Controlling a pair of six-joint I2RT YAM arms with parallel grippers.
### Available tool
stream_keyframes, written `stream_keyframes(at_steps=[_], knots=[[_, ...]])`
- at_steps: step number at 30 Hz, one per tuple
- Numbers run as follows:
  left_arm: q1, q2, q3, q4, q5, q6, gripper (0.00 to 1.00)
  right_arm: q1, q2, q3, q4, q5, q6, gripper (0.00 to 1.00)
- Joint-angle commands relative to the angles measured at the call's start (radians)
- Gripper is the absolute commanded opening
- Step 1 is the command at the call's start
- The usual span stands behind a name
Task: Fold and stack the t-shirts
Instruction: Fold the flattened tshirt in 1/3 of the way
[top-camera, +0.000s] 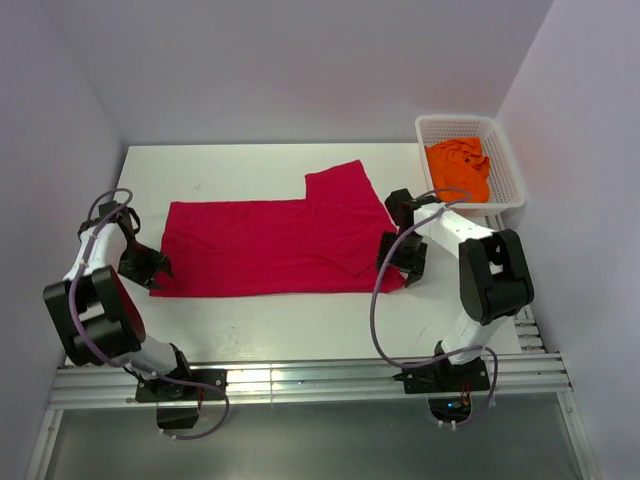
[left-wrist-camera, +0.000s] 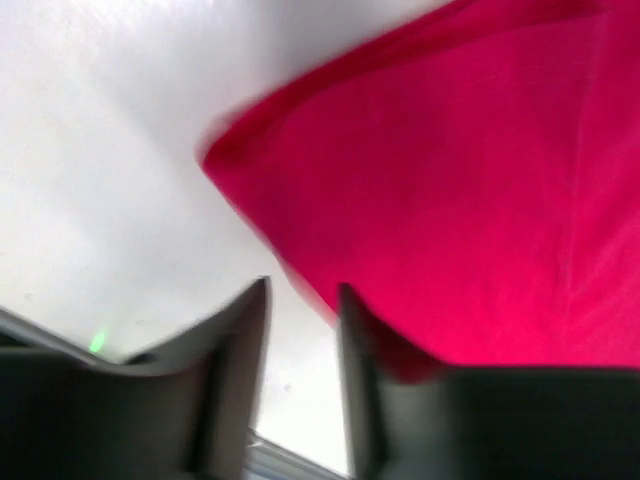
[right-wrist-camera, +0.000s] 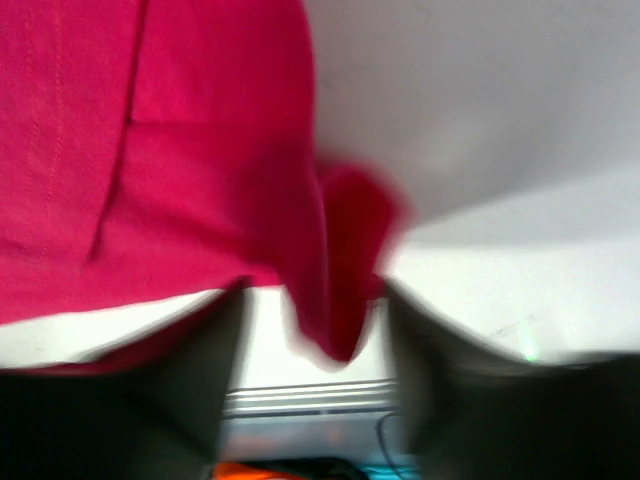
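Note:
The crimson red t-shirt (top-camera: 270, 245) lies flat across the white table, one sleeve pointing toward the back. My left gripper (top-camera: 152, 268) sits at its near left corner. In the left wrist view that gripper (left-wrist-camera: 303, 290) is open over bare table, the red cloth (left-wrist-camera: 450, 180) just past the right finger. My right gripper (top-camera: 398, 262) is at the shirt's near right corner. Its jaws (right-wrist-camera: 312, 290) are open, and a loose corner of red cloth (right-wrist-camera: 345, 250) hangs between them with a gap on each side. The bright orange t-shirt (top-camera: 458, 165) lies crumpled in the basket.
A white mesh basket (top-camera: 510, 165) stands at the back right corner of the table (top-camera: 300, 315). Metal rails (top-camera: 300, 380) run along the near edge by the arm bases. Pale walls close in the left, back and right sides.

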Motion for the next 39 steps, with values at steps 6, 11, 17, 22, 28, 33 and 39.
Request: stream_keyframes(at_steps=[6,11,17,22,28,33,39], knots=[[0.007,-0.168,-0.068,-0.025,0.038,0.030,0.55,0.002,-0.102,0.174,-0.154,0.072,-0.002,0.86],[0.007,-0.110,-0.051,-0.003,0.047,0.037,0.49,0.014,-0.033,0.339,-0.168,0.046,-0.002,0.82],[0.008,-0.102,-0.031,0.015,0.052,0.037,0.46,0.064,0.059,0.380,-0.117,0.003,0.032,0.78],[0.007,-0.107,-0.045,0.015,0.044,0.042,0.43,0.101,0.095,0.296,-0.047,-0.016,0.050,0.72],[0.007,-0.133,-0.088,0.018,0.030,0.049,0.42,0.104,0.153,0.261,0.003,0.023,0.024,0.68],[0.007,-0.142,-0.099,0.012,0.020,0.054,0.41,0.104,0.184,0.250,0.033,0.029,0.019,0.64],[0.007,-0.145,-0.094,0.000,0.011,0.057,0.41,0.103,0.239,0.282,0.041,0.034,0.012,0.61]])
